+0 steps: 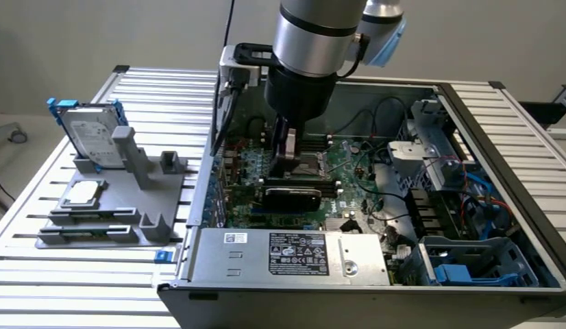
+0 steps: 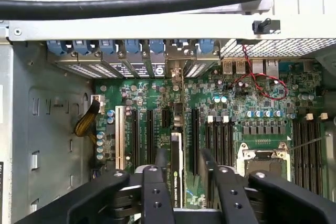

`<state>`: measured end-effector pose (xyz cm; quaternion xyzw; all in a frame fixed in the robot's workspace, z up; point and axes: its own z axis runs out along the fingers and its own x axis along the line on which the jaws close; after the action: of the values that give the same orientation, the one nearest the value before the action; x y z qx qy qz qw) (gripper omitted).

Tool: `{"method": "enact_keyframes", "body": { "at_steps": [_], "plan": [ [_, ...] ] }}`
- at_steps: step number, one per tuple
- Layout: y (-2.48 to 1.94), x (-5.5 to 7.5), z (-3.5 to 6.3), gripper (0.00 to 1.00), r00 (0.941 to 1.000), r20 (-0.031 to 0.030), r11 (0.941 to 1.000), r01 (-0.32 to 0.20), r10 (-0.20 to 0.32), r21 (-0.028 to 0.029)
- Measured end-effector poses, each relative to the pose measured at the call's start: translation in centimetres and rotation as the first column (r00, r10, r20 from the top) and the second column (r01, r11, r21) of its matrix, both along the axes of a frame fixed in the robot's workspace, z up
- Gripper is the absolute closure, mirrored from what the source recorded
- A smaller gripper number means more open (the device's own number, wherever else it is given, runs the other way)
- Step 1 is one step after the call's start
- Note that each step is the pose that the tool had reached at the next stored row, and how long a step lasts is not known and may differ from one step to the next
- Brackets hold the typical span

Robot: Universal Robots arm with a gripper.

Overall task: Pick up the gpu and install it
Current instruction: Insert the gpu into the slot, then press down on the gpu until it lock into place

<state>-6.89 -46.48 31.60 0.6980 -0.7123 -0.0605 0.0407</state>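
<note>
Fingers of the black two-finger gripper (image 2: 184,155) are straddling, partly spread, the thin green-and-black gpu (image 2: 177,178), which is standing edge-up between them, lying along the slots of the green motherboard (image 2: 252,103).

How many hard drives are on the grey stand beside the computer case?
1. The blue-framed hard drive stands upright on the grey stand; the flat processor chip lies in front of it.

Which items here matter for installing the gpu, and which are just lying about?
In the job: gpu, gripper right at it, motherboard.
Lying about: blue-framed hard drive, processor chip, grey stand, power supply.
</note>
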Motion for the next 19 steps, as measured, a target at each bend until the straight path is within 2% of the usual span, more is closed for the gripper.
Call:
{"method": "enact_keyframes", "body": {
  "at_steps": [1, 3, 4, 5, 7, 19],
  "plan": [
    [0.00, 0.00, 0.00, 0.68, 1.0000, 0.0000, 1.0000, 0.000, 0.000, 0.0001],
    [0.00, 0.00, 0.00, 0.80, 1.0000, 0.0000, 1.0000, 0.000, 0.000, 0.0001],
    [0.00, 0.00, 0.01, 0.80, 1.0000, 0.0000, 1.0000, 0.000, 0.000, 0.0000],
    [0.00, 0.00, 0.01, 0.86, 1.0000, 0.0000, 1.0000, 0.000, 0.000, 0.0000],
    [0.00, 0.00, 0.01, 0.89, 1.0000, 0.0000, 1.0000, 0.000, 0.000, 0.0000],
    [0.00, 0.00, 0.04, 0.89, 1.0000, 0.0000, 1.0000, 0.000, 0.000, 0.0000]
  ]
}}
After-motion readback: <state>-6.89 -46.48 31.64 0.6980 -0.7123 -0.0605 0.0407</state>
